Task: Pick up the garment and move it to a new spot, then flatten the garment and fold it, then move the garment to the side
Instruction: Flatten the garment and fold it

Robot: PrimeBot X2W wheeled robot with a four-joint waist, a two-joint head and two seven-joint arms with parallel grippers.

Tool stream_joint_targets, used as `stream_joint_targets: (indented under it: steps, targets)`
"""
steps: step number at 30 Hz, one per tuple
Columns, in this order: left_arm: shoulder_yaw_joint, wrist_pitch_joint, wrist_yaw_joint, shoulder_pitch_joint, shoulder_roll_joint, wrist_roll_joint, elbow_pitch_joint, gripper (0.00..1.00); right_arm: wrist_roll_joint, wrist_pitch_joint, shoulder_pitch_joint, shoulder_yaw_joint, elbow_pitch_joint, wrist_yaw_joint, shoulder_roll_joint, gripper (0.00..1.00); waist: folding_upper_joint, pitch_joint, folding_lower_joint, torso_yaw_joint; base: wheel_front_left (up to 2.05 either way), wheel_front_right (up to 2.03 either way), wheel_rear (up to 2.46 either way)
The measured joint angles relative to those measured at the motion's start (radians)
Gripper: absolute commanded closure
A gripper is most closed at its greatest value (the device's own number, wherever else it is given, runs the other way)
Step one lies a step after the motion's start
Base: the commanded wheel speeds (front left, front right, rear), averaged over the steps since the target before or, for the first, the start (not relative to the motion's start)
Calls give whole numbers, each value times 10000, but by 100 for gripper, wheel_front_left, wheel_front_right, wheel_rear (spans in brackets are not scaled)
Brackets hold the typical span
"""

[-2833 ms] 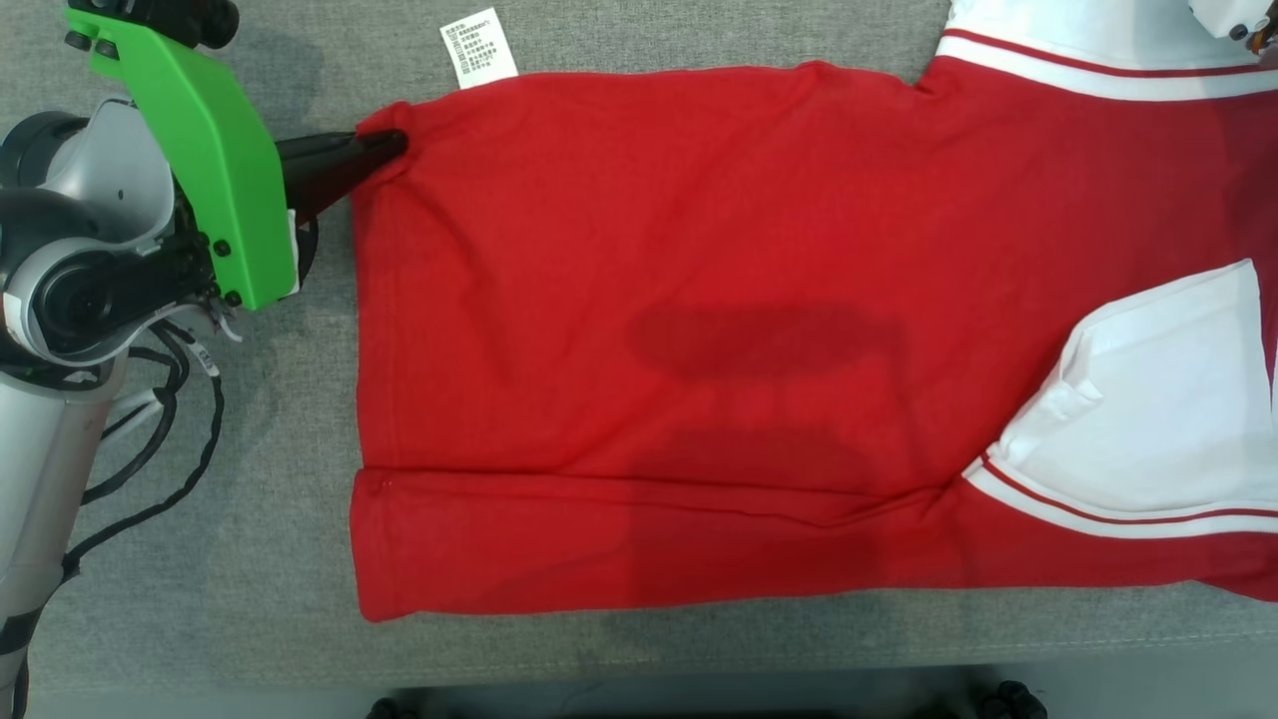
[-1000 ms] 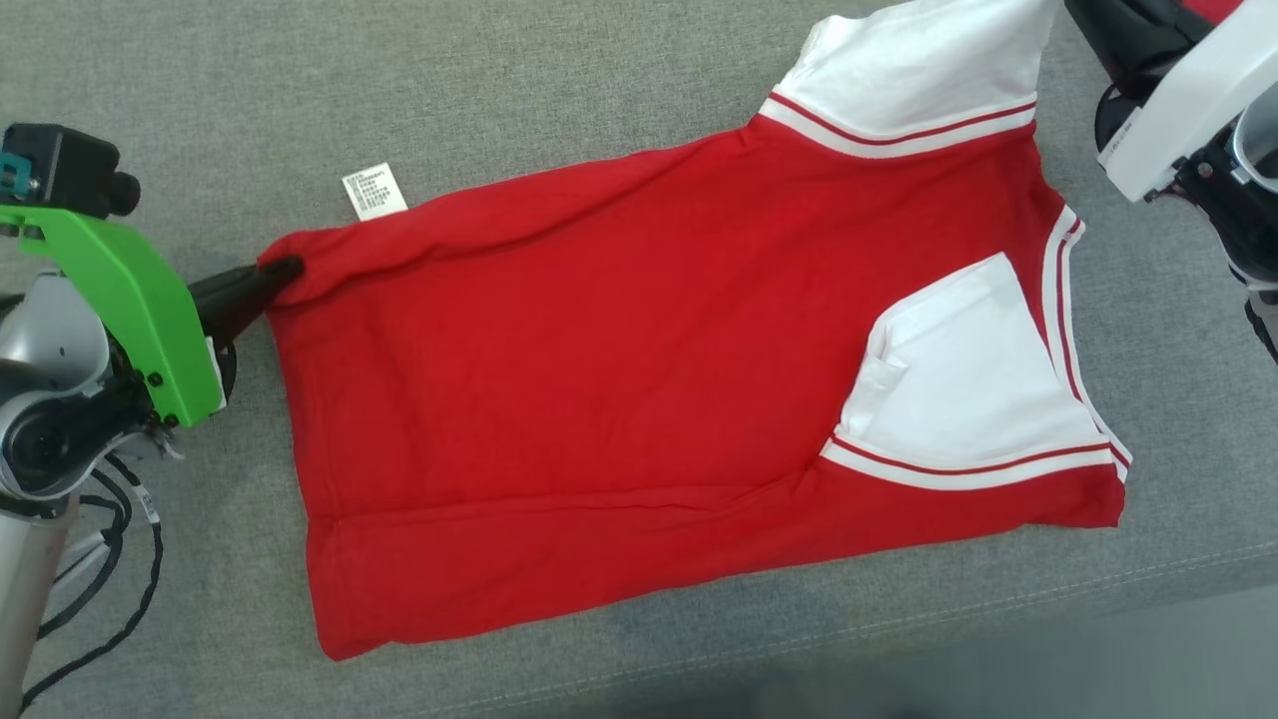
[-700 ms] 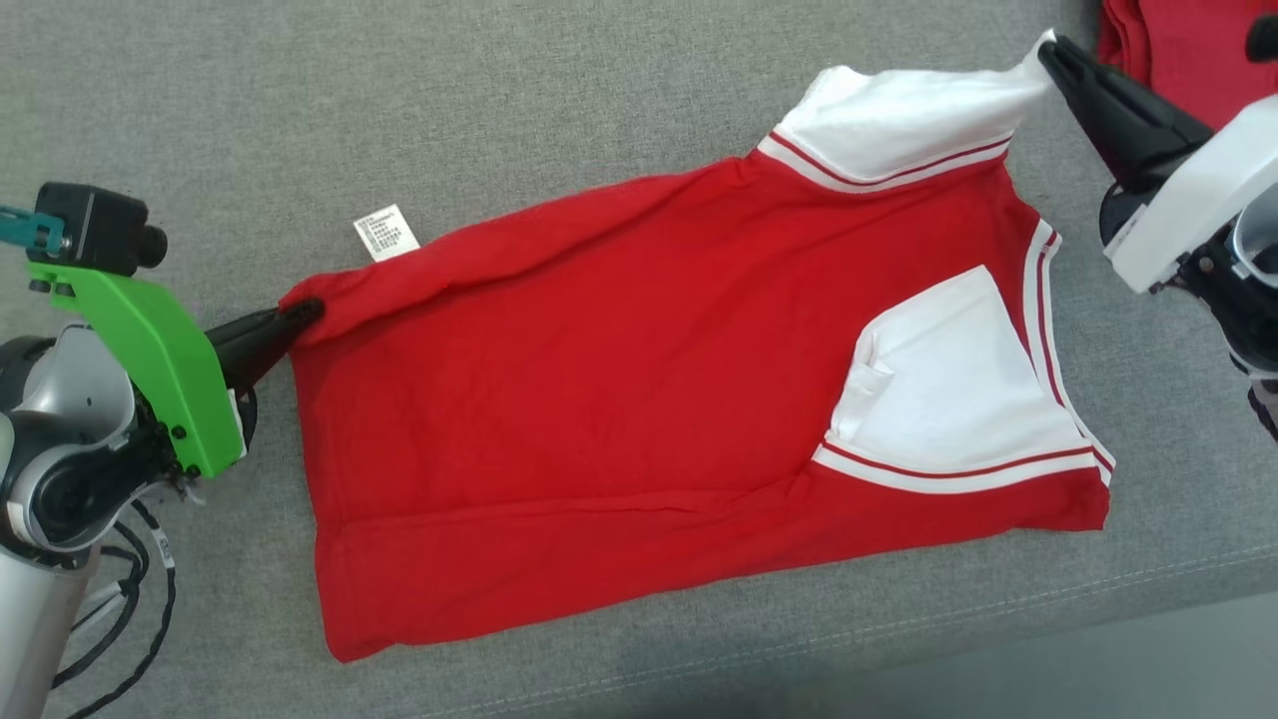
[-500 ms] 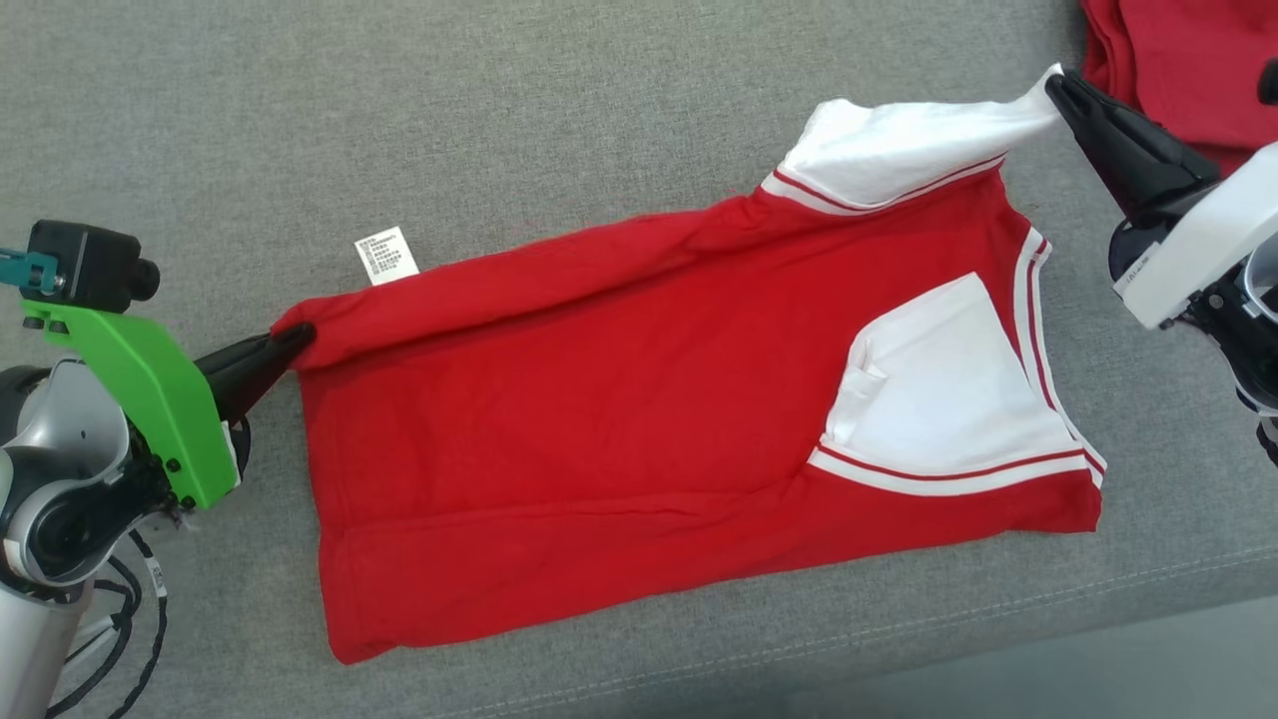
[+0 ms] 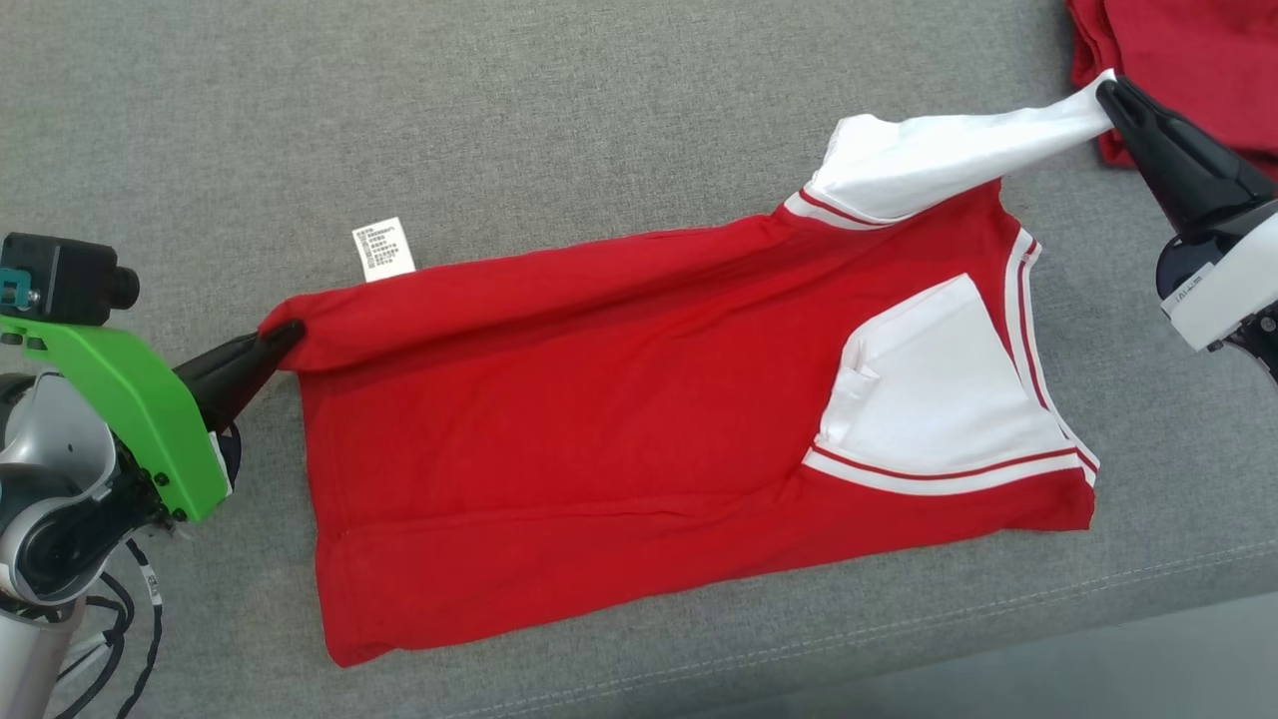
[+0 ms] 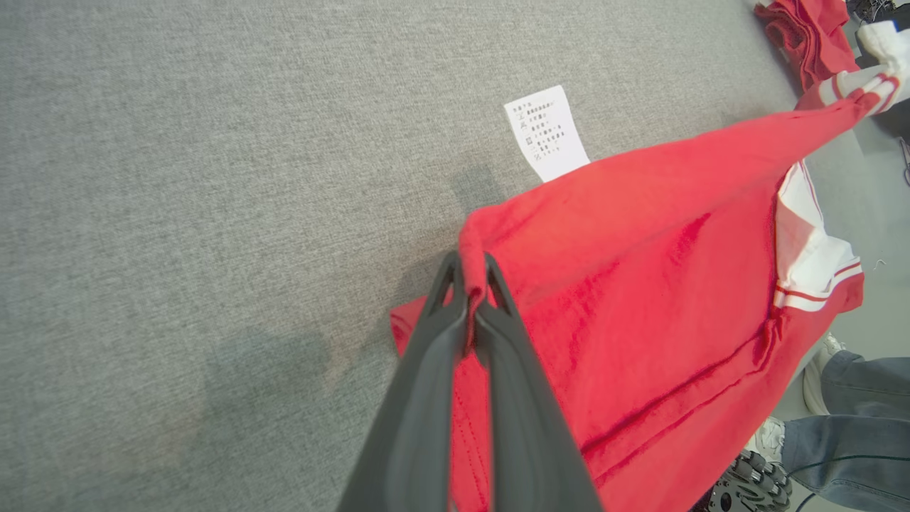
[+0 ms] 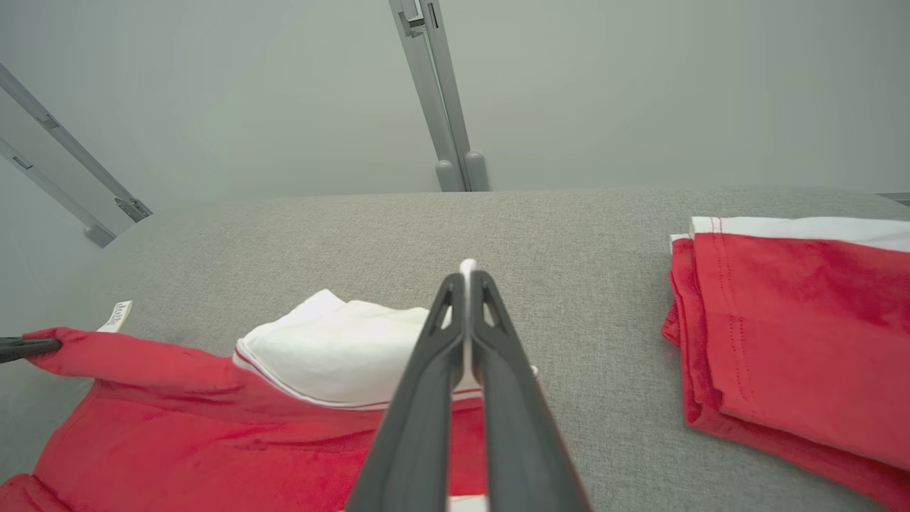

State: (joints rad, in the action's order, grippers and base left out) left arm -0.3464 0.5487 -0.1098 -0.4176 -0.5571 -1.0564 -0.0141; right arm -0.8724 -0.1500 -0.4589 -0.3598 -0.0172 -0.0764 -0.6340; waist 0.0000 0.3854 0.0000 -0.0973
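The garment [image 5: 599, 419] is a red shirt with white sleeves, lying folded lengthwise on the grey surface. Its far edge is lifted and stretched between my two grippers. My left gripper [image 5: 285, 338] is shut on the red hem corner at the left, seen close up in the left wrist view with red cloth [image 6: 640, 235] pinched between the fingers [image 6: 466, 284]. At the upper right my right gripper [image 5: 1108, 95] is shut on the tip of the white sleeve [image 5: 949, 150]; the right wrist view shows that sleeve [image 7: 341, 348] behind its closed fingers [image 7: 466, 284].
A pile of folded red garments [image 5: 1178, 50] lies at the far right, just behind my right gripper, and shows too in the right wrist view [image 7: 796, 320]. A white care label [image 5: 383, 248] sticks out of the shirt's far edge. The table's front edge [image 5: 998, 609] runs below. A person's legs and shoes [image 6: 817, 441] stand beside the table.
The head view has shifted. The left gripper keeps its hold, and the right one has shut on the white sleeve and drawn it further right and up, stretching the far edge tighter.
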Motion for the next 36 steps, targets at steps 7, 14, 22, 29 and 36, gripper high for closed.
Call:
stream_joint_targets:
  steps: [7,14,22,29,36]
  targets:
    - [-2,-232,-52,214,-8,2,161,100,-6,4,451,92,-573,155,-146,100,0,26,0,27,0,0,0]
    - [56,-591,-86,589,-105,56,324,100,-111,102,1211,215,-1212,357,-247,100,0,33,0,41,0,0,0]
    - [46,-1108,-100,1296,-245,364,598,100,-403,219,2532,280,-1710,779,-255,100,0,-10,0,31,0,0,0]
    - [-19,-1616,-100,2126,-128,364,625,100,-537,502,3573,575,-2025,1189,-263,100,0,-259,0,20,0,0,0]
    - [27,-1971,-100,2647,-10,366,825,100,-631,616,4704,619,-2372,1400,-286,100,0,-420,0,-17,0,0,0]
